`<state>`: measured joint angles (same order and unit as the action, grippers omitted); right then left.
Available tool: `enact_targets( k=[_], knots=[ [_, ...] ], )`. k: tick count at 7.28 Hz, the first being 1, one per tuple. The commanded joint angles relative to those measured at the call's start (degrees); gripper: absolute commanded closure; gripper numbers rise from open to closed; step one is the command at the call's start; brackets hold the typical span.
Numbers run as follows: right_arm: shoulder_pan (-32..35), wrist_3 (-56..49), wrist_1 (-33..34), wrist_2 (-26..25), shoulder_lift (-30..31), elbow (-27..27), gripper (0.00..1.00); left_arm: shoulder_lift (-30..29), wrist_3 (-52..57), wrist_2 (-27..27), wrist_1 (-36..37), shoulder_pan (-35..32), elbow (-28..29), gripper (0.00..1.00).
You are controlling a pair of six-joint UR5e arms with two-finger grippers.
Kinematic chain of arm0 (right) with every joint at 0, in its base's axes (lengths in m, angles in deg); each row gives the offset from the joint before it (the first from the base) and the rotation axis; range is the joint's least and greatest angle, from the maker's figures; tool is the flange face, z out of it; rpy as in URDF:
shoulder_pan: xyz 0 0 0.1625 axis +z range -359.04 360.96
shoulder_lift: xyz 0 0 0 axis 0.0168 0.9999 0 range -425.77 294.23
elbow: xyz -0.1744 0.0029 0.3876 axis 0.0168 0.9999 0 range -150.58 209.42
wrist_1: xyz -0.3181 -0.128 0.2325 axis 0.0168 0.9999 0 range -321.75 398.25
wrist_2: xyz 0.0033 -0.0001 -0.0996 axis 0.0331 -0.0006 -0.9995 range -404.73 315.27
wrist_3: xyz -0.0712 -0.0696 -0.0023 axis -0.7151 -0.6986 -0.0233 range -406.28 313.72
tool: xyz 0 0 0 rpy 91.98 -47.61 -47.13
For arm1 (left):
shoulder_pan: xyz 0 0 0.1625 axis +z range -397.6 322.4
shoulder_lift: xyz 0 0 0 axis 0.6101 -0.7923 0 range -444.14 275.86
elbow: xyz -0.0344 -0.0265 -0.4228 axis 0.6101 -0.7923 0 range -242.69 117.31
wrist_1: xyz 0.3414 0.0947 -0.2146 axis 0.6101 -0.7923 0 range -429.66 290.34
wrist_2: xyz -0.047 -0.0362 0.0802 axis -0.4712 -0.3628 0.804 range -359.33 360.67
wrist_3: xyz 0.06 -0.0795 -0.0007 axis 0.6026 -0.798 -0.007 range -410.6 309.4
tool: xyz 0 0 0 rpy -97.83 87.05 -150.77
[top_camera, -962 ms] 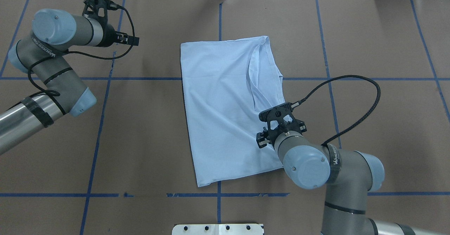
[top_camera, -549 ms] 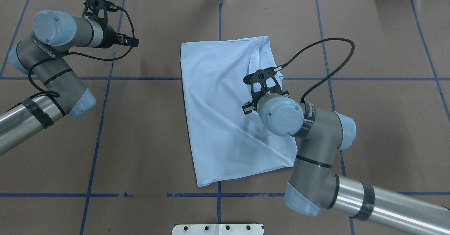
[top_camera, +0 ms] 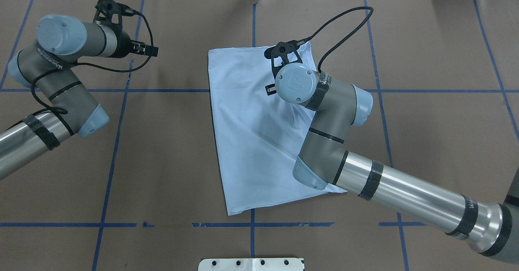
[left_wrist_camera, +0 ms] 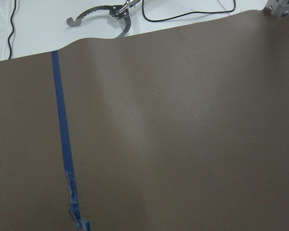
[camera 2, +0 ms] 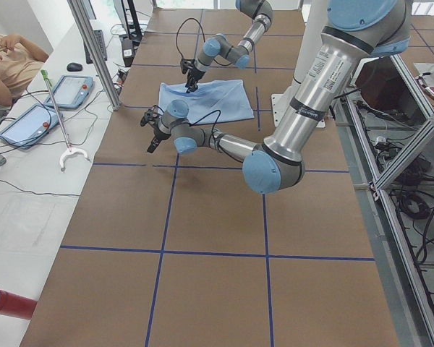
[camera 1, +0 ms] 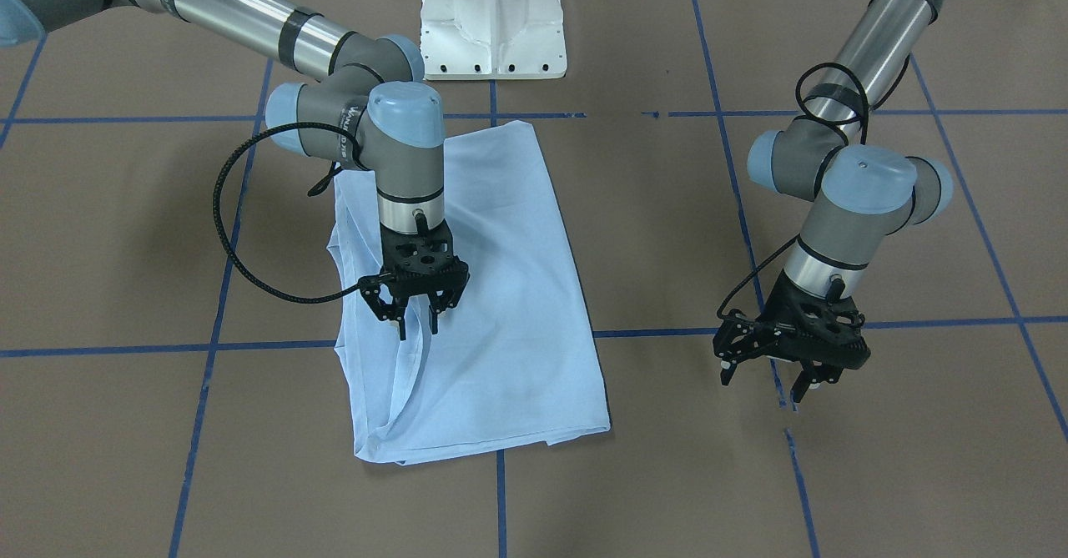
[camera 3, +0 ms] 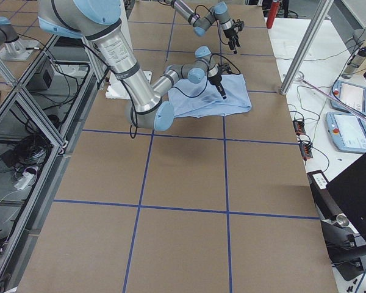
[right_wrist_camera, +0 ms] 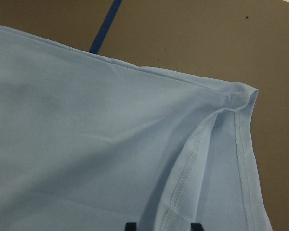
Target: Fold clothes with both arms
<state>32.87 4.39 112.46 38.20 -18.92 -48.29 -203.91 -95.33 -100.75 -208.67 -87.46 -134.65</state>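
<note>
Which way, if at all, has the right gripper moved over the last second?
Yes. In the overhead view the right gripper crossed the far blue tape line, travelling up the T-shirt toward its far edge.

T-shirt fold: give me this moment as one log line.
T-shirt: folded, flat on table | right gripper: closing, over T-shirt's far end | left gripper: open, empty, over bare table

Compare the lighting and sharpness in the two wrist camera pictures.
Right wrist view: the shirt is sharp, stitching crisp, a soft shadow darkening its lower left. Left wrist view: the brown table cover shows a pale sheen mid-frame; the white surface beyond is washed out.
</note>
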Motion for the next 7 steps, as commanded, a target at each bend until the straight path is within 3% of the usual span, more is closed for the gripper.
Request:
enact_targets(
  k=[1,2,3,7],
  knots=[
    [0.2,-1.4,-0.6,0.0,-0.4,2.0,0.56,0.3,0.0,0.0,0.1,0.0,0.0,0.0],
    [0.1,-1.6,-0.6,0.0,-0.5,2.0,0.74,0.3,0.0,0.0,0.1,0.0,0.1,0.0],
    [0.1,-2.1,-0.6,0.0,-0.5,2.0,1.0,0.3,-0.2,0.0,0.1,0.0,0.1,0.0],
    [1.2,-2.6,-0.9,0.0,0.7,1.9,1.0,0.3,-0.4,0.0,0.0,0.1,0.1,0.0]
  ],
)
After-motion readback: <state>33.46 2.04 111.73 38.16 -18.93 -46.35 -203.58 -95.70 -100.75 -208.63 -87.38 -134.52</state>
